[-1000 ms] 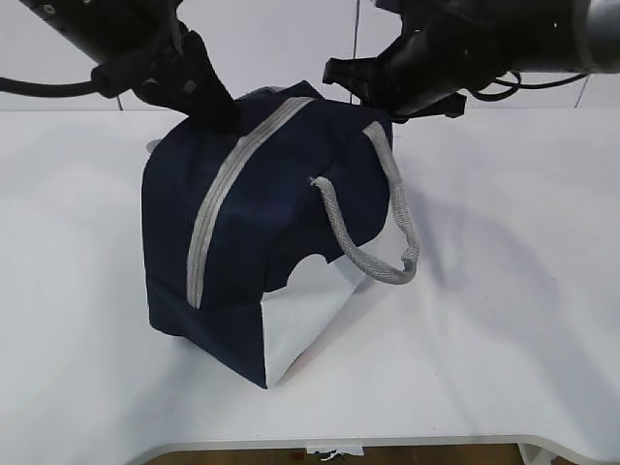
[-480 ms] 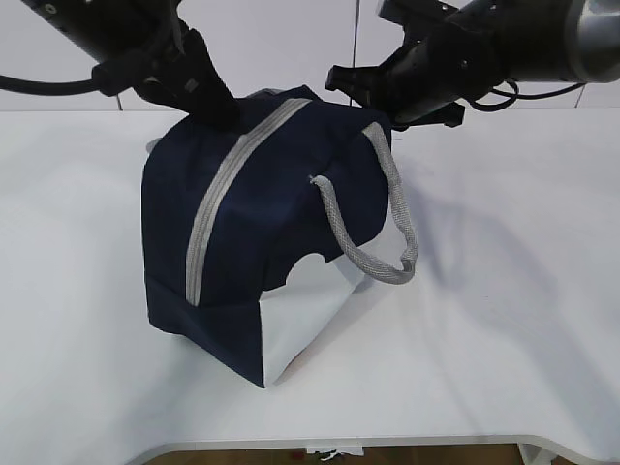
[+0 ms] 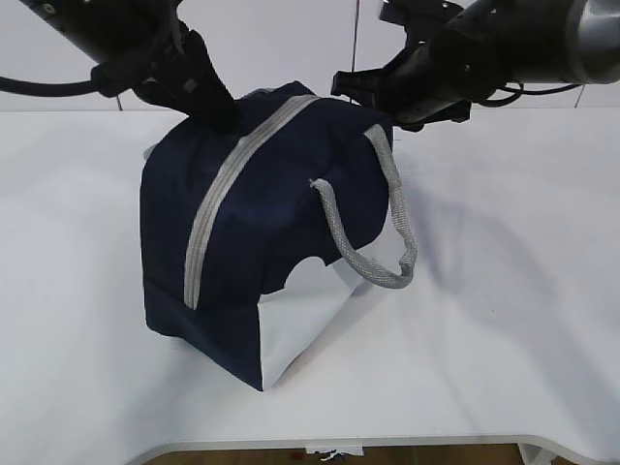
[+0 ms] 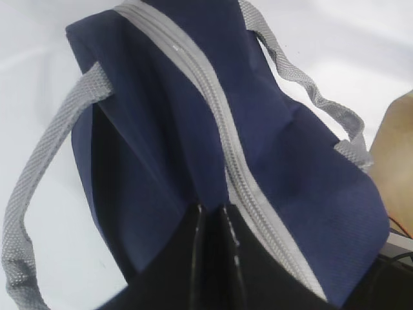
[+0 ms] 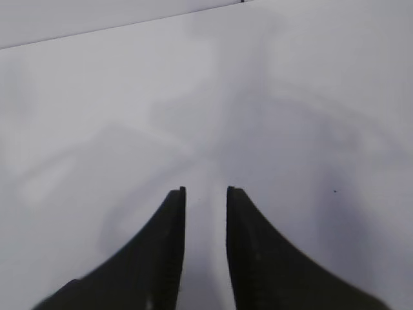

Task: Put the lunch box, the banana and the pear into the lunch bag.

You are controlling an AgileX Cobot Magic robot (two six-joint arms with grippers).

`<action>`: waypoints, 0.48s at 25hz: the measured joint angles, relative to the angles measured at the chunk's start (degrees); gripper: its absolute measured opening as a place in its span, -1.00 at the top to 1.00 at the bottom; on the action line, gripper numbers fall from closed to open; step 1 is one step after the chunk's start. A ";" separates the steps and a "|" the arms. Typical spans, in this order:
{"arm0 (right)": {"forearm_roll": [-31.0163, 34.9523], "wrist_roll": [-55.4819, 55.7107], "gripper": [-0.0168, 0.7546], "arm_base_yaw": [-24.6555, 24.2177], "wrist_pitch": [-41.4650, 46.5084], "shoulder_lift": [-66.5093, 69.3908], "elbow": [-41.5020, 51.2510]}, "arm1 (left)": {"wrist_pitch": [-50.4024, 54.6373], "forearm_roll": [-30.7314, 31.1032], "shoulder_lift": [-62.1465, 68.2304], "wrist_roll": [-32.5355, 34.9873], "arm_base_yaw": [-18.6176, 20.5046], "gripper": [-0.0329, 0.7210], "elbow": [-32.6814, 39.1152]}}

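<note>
The lunch bag [image 3: 257, 228] stands on the white bench [image 3: 504, 291], a little left of the middle in the exterior view, its navy body zipped shut along the grey zipper [image 3: 228, 199] that runs over its top. One grey rope handle [image 3: 373, 228] droops down the right side over the white lower panel.

The left end effector [image 3: 218, 108] presses on the far left top corner of the bag, beside the rear end of the zipper. In the left wrist view its two dark fingers [image 4: 206, 258] lie almost together against the navy fabric just left of the zipper; they are clenched, and they seem to pinch a fold of the cloth, though the contact itself is too dark to make out for certain.

The right end effector [image 3: 341, 82] hangs just above the far right top corner of the bag, near where the handle meets the fabric, apart from it. In the right wrist view its fingers [image 5: 171, 252] stand parted with a clear gap, bare bench behind them and nothing between them: released.
</note>
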 joint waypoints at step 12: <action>-3.51 -2.20 0.04 0.60 0.74 -0.52 0.00 | -0.26 -0.21 0.00 -1.40 0.00 0.82 0.00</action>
